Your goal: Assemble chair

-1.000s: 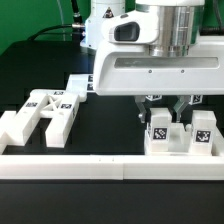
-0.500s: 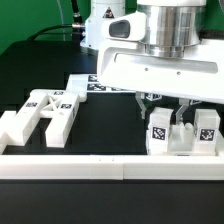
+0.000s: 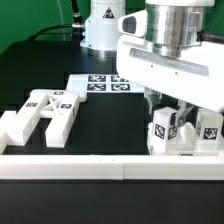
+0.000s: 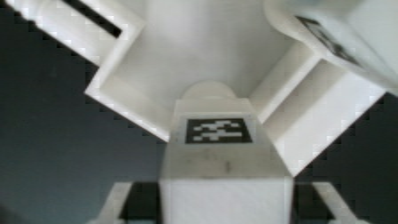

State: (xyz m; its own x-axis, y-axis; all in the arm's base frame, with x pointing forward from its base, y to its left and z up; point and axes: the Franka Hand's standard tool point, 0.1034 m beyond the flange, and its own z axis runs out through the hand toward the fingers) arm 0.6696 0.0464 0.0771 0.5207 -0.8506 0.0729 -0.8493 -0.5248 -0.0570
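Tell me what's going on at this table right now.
The robot arm is assembling a white chair. Its gripper is lowered among the upright tagged parts at the exterior view's right, just behind the border rail. Whether it actually grips one isn't clear. Another cluster of parts lies apart at that view's left, untouched.

exterior view: low and close, looking down at the black table, facing across the border rail at the lower edge toward the arm, which fills the upper right. wrist view: looks down from the wrist, very near. both views share the tagged chair part.
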